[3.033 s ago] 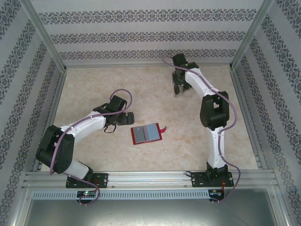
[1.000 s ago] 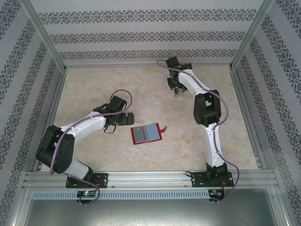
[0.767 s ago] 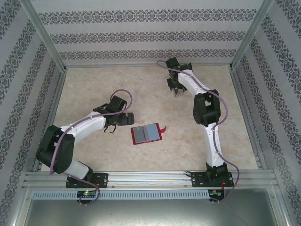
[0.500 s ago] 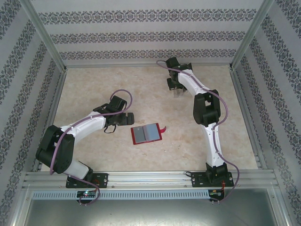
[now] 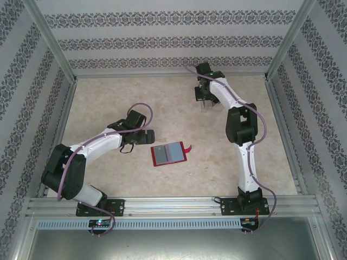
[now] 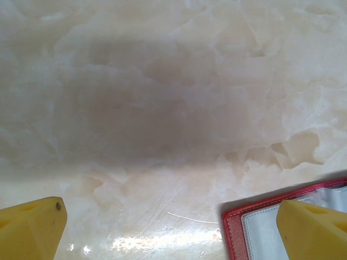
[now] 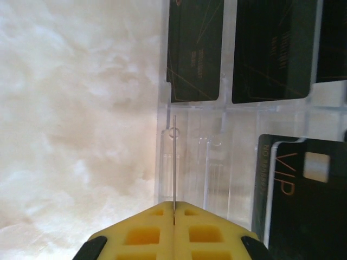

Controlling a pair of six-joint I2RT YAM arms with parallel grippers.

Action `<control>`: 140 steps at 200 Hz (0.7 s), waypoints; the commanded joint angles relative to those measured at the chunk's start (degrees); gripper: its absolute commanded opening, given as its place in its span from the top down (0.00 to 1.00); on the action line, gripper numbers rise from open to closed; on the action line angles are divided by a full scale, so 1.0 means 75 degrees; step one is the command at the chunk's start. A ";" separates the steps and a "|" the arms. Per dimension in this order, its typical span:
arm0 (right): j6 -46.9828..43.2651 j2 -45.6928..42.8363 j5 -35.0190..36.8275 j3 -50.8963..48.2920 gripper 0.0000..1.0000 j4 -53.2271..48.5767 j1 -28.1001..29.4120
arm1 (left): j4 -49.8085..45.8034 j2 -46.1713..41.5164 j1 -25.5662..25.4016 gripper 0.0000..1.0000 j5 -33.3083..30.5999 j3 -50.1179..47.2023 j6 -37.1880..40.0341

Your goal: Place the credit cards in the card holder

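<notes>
1. The right gripper [image 7: 174,207] has its yellow fingers pressed flat together, and a thin dark edge-on card [image 7: 174,162] is pinched in the seam and sticks straight out ahead of them.
2. That card stands over the left end of a clear plastic slotted rack [image 7: 217,157], which sits at the far side of the pale marble-patterned table [image 5: 108,97].
3. The rack holds more flat black rectangular credit cards [image 7: 195,49]: two side by side in the far slots, a sliver of another at the right edge, and one marked "VIP" in gold [image 7: 303,211] in a nearer slot.
4. The left gripper [image 6: 172,233] has its yellow fingers spread wide apart with nothing between them, low over the table.
5. The small red folding card holder [image 5: 169,154] lies open and flat mid-table, grey pocket panel up, just beside the left gripper. Its corner lies under the right-hand finger in the left wrist view.
</notes>
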 commanded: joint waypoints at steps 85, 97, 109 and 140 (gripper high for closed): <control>0.1637 -0.4051 -0.2847 -0.3867 1.00 0.2443 0.0306 | -0.0975 -0.0268 -0.0725 0.00 -0.0030 0.0304 -0.0010; 0.1945 -0.4597 -0.3349 -0.4832 1.00 0.3016 0.0397 | -0.0990 -0.0283 -0.0933 0.00 -0.0114 0.0207 -0.0149; 0.2323 -0.5075 -0.3811 -0.5803 1.00 0.3710 0.0514 | -0.1000 -0.0278 -0.1146 0.00 -0.0214 0.0135 -0.0241; 0.3360 -0.6060 -0.4726 -0.8109 1.00 0.5640 0.1029 | -0.0957 -0.0150 -0.1605 0.00 -0.0450 -0.0068 -0.0532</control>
